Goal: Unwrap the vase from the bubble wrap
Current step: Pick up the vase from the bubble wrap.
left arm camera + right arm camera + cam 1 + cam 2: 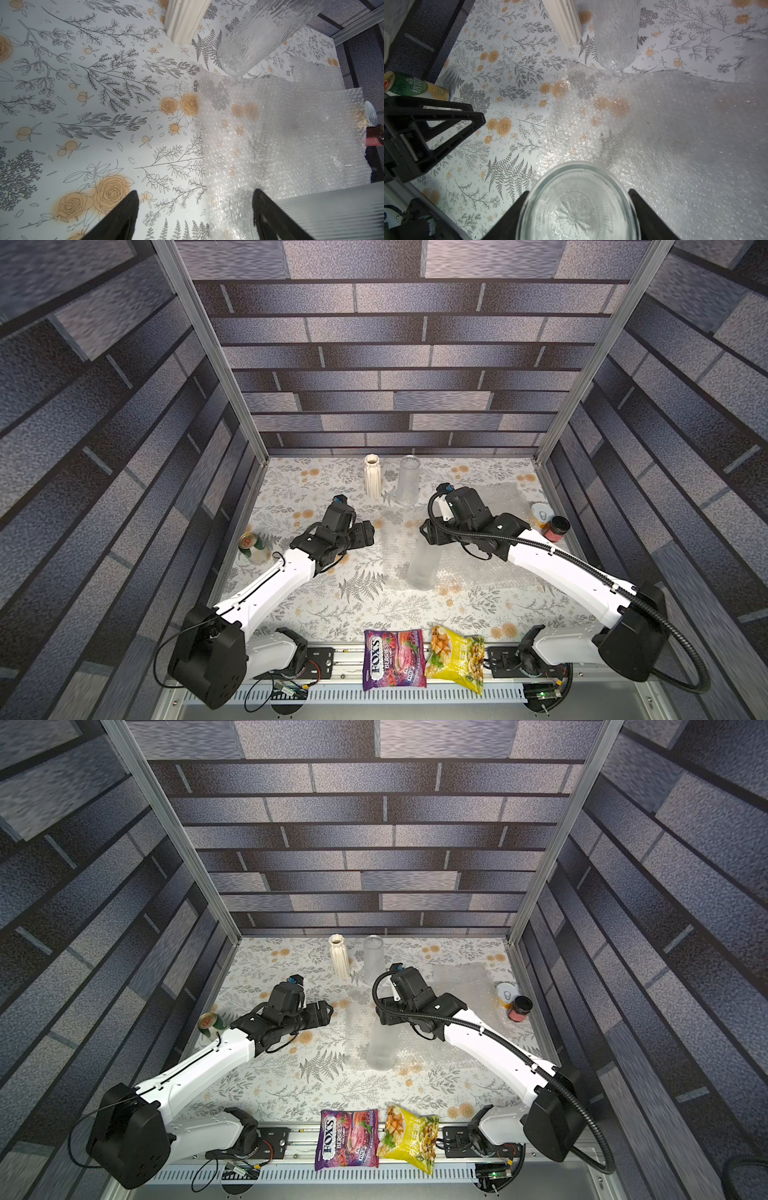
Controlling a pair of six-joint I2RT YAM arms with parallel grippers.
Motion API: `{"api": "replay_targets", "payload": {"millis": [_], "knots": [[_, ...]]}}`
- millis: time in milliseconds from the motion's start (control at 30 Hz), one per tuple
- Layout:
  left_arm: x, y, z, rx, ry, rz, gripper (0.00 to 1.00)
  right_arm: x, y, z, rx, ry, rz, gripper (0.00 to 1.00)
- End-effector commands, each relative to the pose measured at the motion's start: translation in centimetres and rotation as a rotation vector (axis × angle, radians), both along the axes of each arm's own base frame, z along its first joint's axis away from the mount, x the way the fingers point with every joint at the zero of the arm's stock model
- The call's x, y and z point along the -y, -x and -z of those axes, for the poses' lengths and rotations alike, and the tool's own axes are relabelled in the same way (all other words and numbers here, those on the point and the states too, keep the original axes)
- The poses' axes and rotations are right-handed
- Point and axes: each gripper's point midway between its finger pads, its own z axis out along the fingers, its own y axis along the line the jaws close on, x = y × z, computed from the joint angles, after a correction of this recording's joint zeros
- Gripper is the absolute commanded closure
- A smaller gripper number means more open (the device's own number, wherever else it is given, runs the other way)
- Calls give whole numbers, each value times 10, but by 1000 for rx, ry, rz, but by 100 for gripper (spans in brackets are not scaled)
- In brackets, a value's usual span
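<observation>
Floral table (324, 614), brick-print walls (415, 364) on three sides. Right pincer (579, 192) clamped on the glass vase (577, 209). Flat bubble wrap (675, 135) spreads beneath and beyond. Left pincer (195, 192) apart, empty, over the wrap's edge. From above I can't see the right fingers, hidden under the wrist.

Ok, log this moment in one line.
right end effector: shut on ribbed glass vase | left end effector: open, empty | bubble wrap: spread flat beneath vase

A green can (252, 548) is stood at one tabletop (316, 614) edge, a red jar (556, 529) opposite (a white-lidded tin (541, 512) just beside it), and a purple candy bag (394, 659) and a yellow snack bag (456, 657) are laid in front.
</observation>
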Motion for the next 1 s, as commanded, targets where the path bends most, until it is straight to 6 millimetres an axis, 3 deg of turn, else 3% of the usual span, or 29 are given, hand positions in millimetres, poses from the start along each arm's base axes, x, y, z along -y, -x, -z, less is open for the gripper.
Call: {"api": "replay_targets", "payload": {"millis": [0,333,567,700,967], "knots": [[-4,-3,1,-29,9,-31,14,-15,-8,-41,93,-76,-28,68],[2,-6,8,-53,33,-17,14,-23,-4,-30,130,-5,-65,69],[-3,-4,5,-40,23,-32,14,-32,0,-33,185,16,-89,70],[-11,-3,3,-30,18,-60,14,-42,1,-38,211,17,-118,70],[-49,-1,6,-66,31,-191,14,-67,-13,-61,263,10,-162,70]]}}
